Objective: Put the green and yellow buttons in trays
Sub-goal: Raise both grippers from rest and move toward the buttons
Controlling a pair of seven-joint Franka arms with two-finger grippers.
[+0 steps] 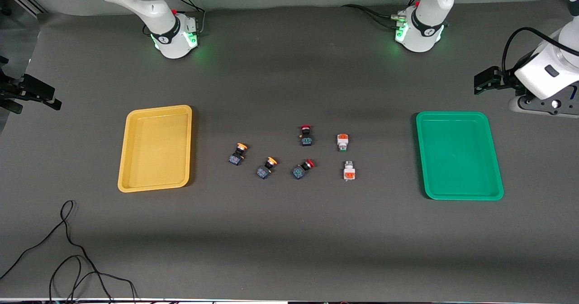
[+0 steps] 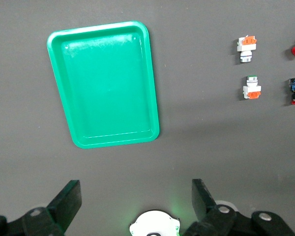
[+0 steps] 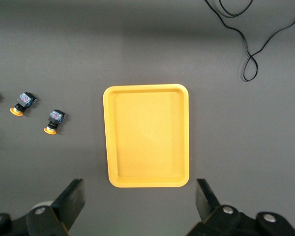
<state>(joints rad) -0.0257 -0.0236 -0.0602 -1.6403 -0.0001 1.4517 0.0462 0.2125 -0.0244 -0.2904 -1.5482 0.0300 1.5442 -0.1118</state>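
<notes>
Between yellow tray (image 1: 156, 184) and green tray (image 1: 461, 194), six buttons (image 1: 347, 142), both grippers' fingers (image 2: 69, 199) wide.

2 red-capped switches (image 1: 306, 135) (image 1: 302, 168) mid-table, black cable (image 1: 68, 245) near front edge

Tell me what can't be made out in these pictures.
- Right gripper: cut off by the front view's edge; fingers open in its wrist view.
- Left gripper: open, its arm partly cut off in the front view.
- White switches: markings too small to read.
- Green tray and yellow tray: nothing hidden.
</notes>
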